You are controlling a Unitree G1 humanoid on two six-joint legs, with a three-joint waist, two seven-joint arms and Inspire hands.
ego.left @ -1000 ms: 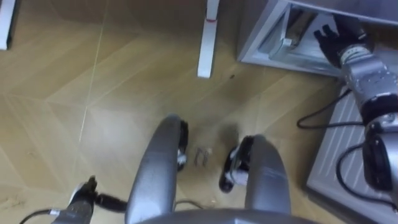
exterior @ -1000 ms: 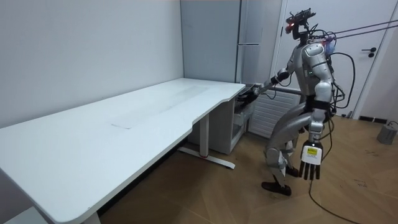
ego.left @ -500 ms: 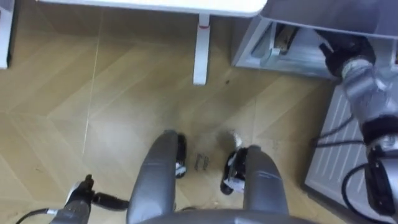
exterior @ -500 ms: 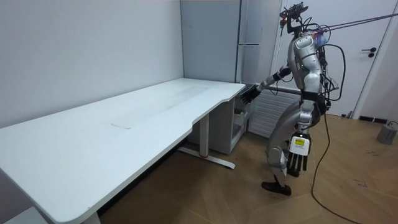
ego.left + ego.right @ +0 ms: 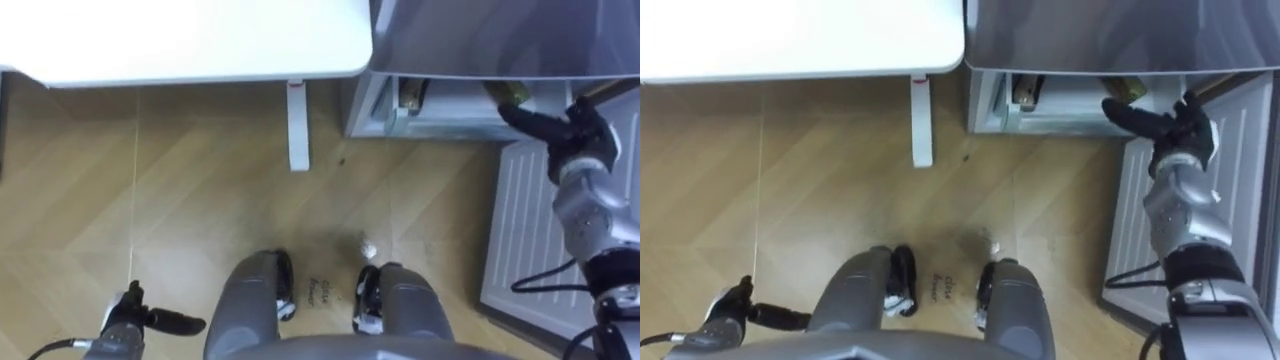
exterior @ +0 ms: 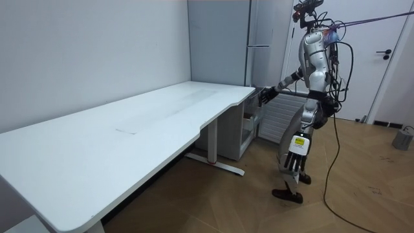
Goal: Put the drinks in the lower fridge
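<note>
With the empty right hand (image 5: 558,128), fingers straight and spread, at the open lower fridge (image 5: 440,122) where what look like drinks (image 5: 411,93) lie, and the left hand (image 6: 295,162) hanging slack-fingered, placing seems done, so next comes swinging the door (image 5: 525,230) shut.

Silver-grey metal limbs, a black-fingered right hand (image 5: 570,128), dark cables along the forearm.

One white desk (image 6: 129,129), one tall fridge (image 6: 233,39), one door (image 6: 381,84), two hands: left hand (image 5: 140,318), right hand (image 5: 572,128)
</note>
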